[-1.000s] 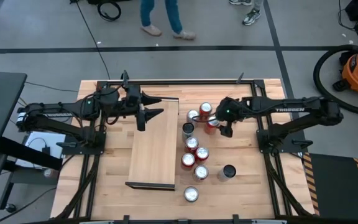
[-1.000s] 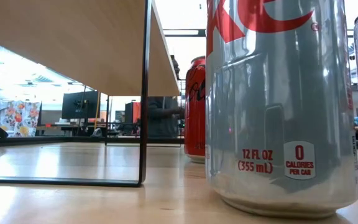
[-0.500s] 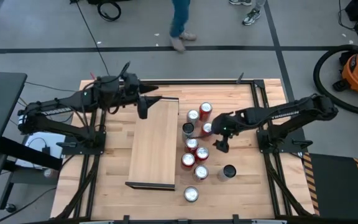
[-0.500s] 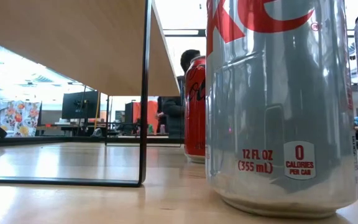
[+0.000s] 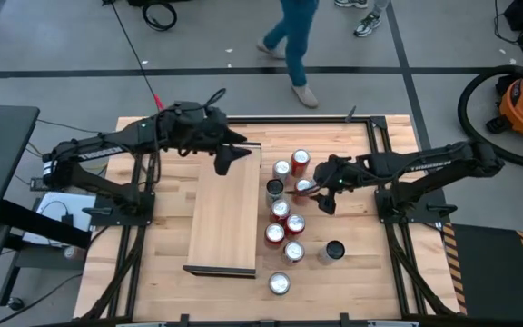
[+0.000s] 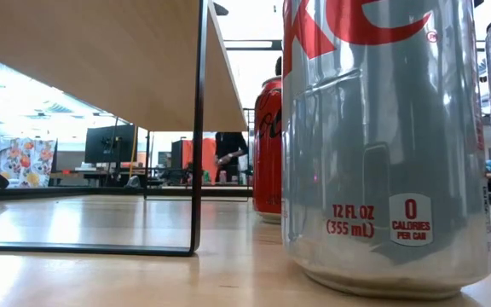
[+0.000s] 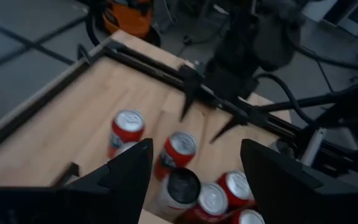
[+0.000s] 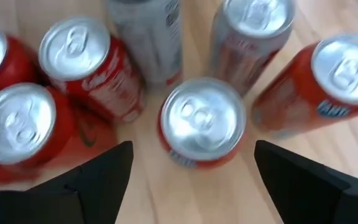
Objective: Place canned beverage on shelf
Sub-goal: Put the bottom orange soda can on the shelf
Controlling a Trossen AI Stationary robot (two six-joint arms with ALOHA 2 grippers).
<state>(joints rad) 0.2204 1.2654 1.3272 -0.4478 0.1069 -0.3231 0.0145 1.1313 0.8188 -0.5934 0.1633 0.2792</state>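
Shelf long axis running front to back, right claw spread over cans, left claw spread

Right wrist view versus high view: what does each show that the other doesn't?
Only the right wrist view shows the can tops close up, with one silver-topped red can centred between the open right gripper's fingers.

Only the high view shows the long pale wooden shelf lying bare, the left gripper open above its far end, a lone dark-topped can apart from the cluster, and a person walking beyond the table.

Both show the cluster of red and silver cans standing on the planked wooden tabletop, none lifted yet.
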